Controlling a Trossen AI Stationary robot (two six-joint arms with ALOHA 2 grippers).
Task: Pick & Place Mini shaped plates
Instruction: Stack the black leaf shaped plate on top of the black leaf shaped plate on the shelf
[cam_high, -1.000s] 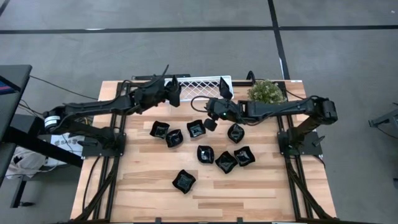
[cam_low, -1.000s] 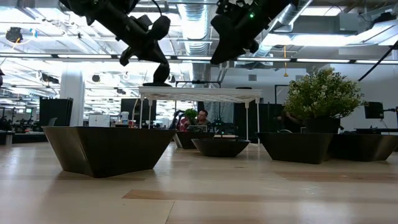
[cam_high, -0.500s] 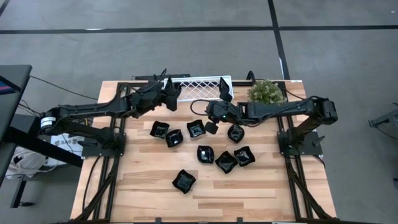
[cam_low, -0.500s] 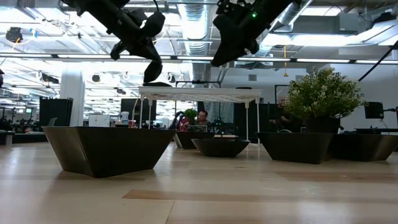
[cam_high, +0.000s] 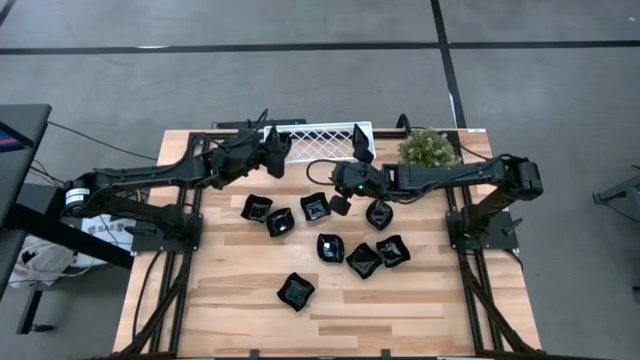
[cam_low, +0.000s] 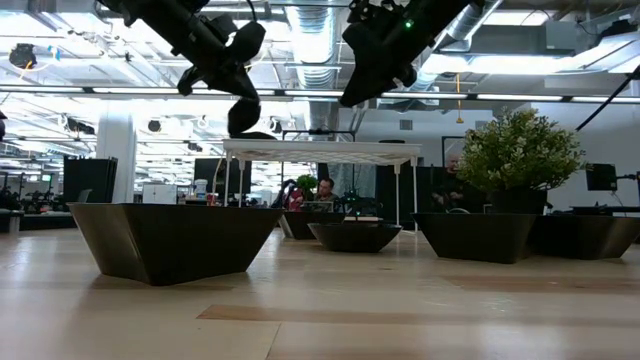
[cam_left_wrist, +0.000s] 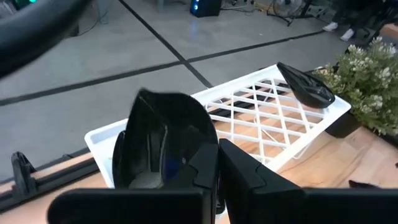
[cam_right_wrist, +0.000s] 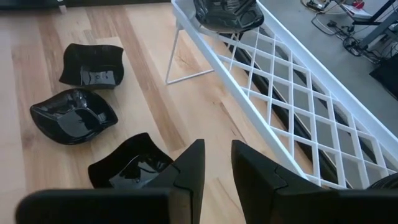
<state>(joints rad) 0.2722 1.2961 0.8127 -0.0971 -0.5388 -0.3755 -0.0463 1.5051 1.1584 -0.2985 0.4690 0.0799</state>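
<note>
Glossy black teardrop plate (cam_left_wrist: 163, 143) pinched in left hand (cam_left_wrist: 214, 180) beside white lattice tray (cam_left_wrist: 261, 112); right hand's (cam_right_wrist: 214, 165) grip unclear.

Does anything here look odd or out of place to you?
Nothing is spilled or broken. The one odd sight: the left gripper holds a black plate upright on edge above the white lattice tray, where another plate already sits at the far end.

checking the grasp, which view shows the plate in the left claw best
The left wrist view: the plate shows up close, upright beside the left claw, over the white tray. High view shows a dark blur; low view a silhouette; right wrist view misses it.
</note>
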